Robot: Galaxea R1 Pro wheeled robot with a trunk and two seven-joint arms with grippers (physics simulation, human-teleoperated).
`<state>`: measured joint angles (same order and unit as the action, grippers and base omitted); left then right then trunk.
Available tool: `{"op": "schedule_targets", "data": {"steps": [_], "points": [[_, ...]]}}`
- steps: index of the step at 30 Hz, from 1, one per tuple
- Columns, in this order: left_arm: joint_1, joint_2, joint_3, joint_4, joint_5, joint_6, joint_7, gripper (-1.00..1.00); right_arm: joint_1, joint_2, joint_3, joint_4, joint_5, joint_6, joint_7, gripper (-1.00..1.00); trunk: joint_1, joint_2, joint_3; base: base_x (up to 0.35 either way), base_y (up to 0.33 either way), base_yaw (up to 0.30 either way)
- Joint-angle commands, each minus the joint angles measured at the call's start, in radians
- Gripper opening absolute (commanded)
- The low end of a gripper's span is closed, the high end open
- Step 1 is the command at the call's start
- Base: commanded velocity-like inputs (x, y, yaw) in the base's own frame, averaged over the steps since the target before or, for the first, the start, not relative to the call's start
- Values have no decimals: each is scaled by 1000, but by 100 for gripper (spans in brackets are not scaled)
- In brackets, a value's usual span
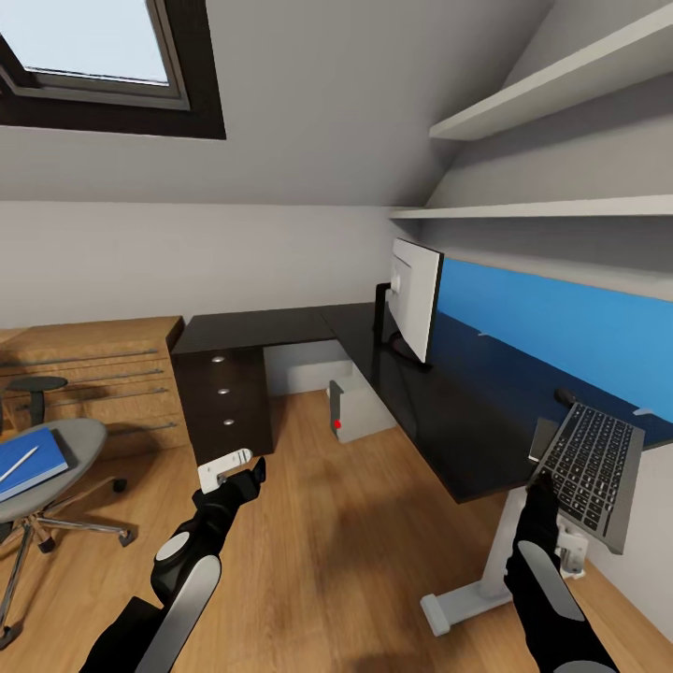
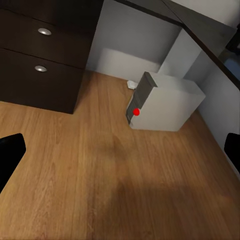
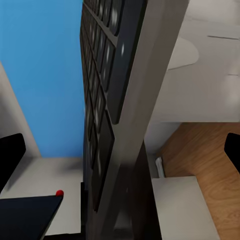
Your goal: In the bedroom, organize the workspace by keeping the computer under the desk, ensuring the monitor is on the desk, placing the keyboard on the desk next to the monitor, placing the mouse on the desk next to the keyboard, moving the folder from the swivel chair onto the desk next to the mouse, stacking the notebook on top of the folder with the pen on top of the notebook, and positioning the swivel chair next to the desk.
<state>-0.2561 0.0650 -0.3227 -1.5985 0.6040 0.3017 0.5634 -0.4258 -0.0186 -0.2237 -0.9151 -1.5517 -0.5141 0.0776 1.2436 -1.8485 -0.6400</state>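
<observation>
- Not gripping the keyboard (image 1: 591,472), our right gripper (image 1: 542,486) is open with its fingers spread on either side of it; the keyboard is tilted over the near end of the desk (image 1: 449,411), keys facing up and leftward.
- Our left gripper (image 1: 234,467) hangs over the wood floor (image 1: 327,523) with its fingers spread apart and nothing between them.
- We see the monitor (image 1: 416,297) upright on the desk, in front of the blue back panel (image 1: 561,322).
- The computer (image 1: 355,411) sits on the floor under the desk, its red light showing.
- The folder (image 1: 30,463) lies on the swivel chair (image 1: 65,449) seat with the pen (image 1: 19,465) resting on top.
</observation>
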Motion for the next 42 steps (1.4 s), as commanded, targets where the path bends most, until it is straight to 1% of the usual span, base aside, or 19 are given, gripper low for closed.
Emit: {"op": "schedule_targets", "data": {"steps": [1, 4, 8, 11, 18, 24, 33, 34, 42], "points": [[-1, 1, -2, -1, 6, 2, 8, 100, -1, 0, 0, 0, -11, -3, 8, 100, 0, -1, -1, 0, 0, 0], [-1, 1, -2, -1, 6, 2, 8, 100, -1, -9, -1, -1, -13, -5, 7, 100, 0, -1, -1, 0, 0, 0], [-1, 1, -2, -1, 6, 2, 8, 100, -1, -14, -2, -1, -14, -6, 7, 100, 0, -1, -1, 0, 0, 0], [-1, 1, -2, -1, 6, 2, 8, 100, -1, -21, -11, -1, -15, -6, 7, 100, 0, -1, -1, 0, 0, 0], [-1, 1, -2, -1, 5, 2, 8, 100, -1, -28, -29, -1, -16, -5, 5, 100, 0, -1, -1, 0, 0, 0], [-1, 1, -2, -1, 5, 2, 8, 100, -1, -38, -35, -1, -16, -5, 5, 100, 0, -1, -1, 0, 0, 0], [-1, 1, -2, -1, 5, 2, 7, 100, -1, -43, -46, -1, -16, -4, 4, 100, 0, -1, -1, 0, 0, 0], [-1, 1, -2, -1, 5, 2, 7, 100, -1, -43, -45, -1, -16, -4, 4, -100, 0, -1, -1, 0, 0, 0], [-1, 1, -2, -1, 6, 2, 8, 100, -1, -44, -45, -2, -16, -4, 4, -100, 0, -1, -1, 0, 0, 0]]}}
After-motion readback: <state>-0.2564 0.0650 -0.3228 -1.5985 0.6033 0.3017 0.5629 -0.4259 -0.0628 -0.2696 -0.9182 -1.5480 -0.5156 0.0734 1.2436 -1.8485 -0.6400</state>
